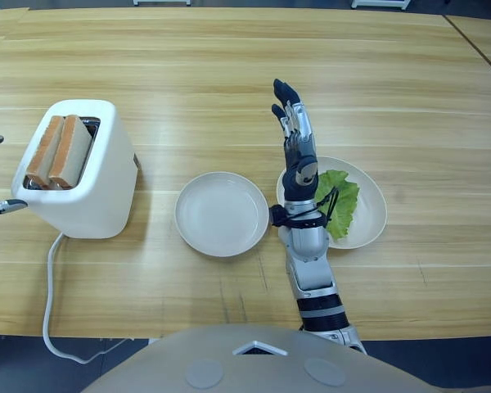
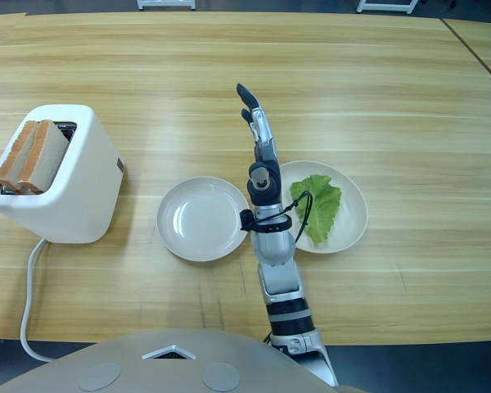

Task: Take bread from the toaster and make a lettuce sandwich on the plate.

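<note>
Right hand [image 1: 299,155] I saw flat, fingers straight, empty, over left rim of lettuce plate [image 1: 375,214]; empty plate [image 1: 221,214] just left; toaster [image 1: 90,196] holding bread [image 1: 60,150] sat near left edge of table [image 1: 229,65]

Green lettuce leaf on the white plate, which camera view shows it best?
The right eye view: the green lettuce leaf lies almost fully exposed on its round white plate, just beside the robot's right hand. In the left eye view, the hand's wrist sits in front of the leaf and covers its left part.
</note>
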